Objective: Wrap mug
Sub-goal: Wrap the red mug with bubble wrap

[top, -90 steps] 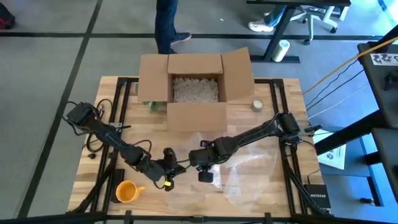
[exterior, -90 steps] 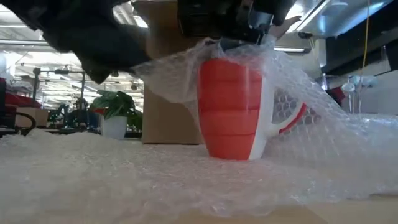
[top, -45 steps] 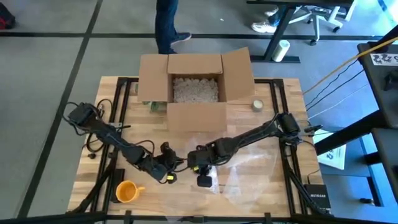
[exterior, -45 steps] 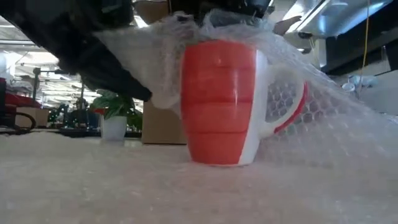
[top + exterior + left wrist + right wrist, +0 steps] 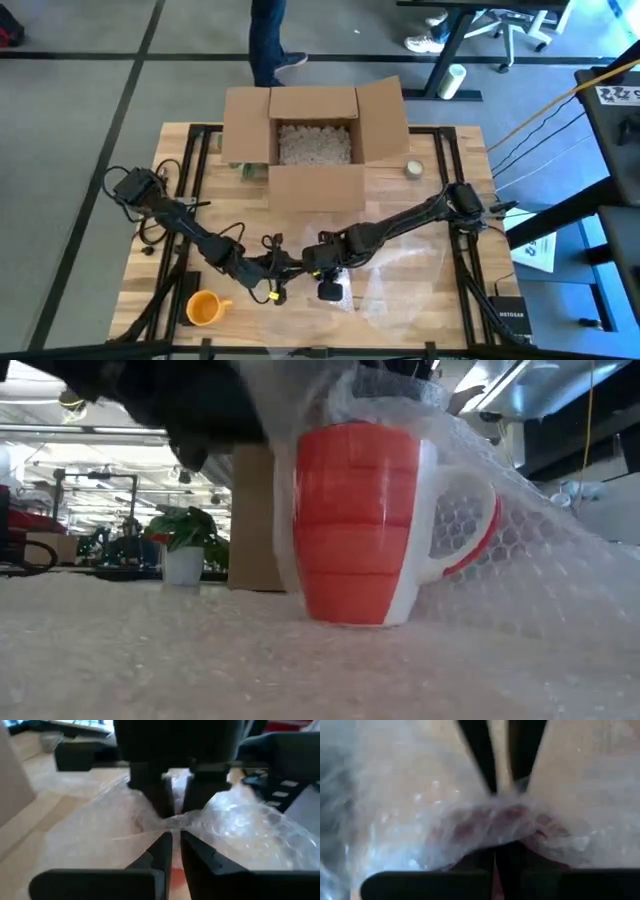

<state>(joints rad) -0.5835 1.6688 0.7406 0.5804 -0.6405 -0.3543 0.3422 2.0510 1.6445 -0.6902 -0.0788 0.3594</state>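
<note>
1. A red mug (image 5: 355,525) with a white inner side and a red-edged white handle (image 5: 465,520) stands upright on the table, near its front edge, handle turned to the right in the low view.
2. Clear bubble wrap (image 5: 520,550) is draped over the mug's rim, falls along both sides and spreads flat across the tabletop beneath it.
3. From above, the sheet (image 5: 400,268) lies over the front right of the table, its gathered edge above the mug.

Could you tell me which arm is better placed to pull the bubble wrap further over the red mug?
Probably the left gripper: it pinches the bubble wrap bunched above the red mug.
</note>
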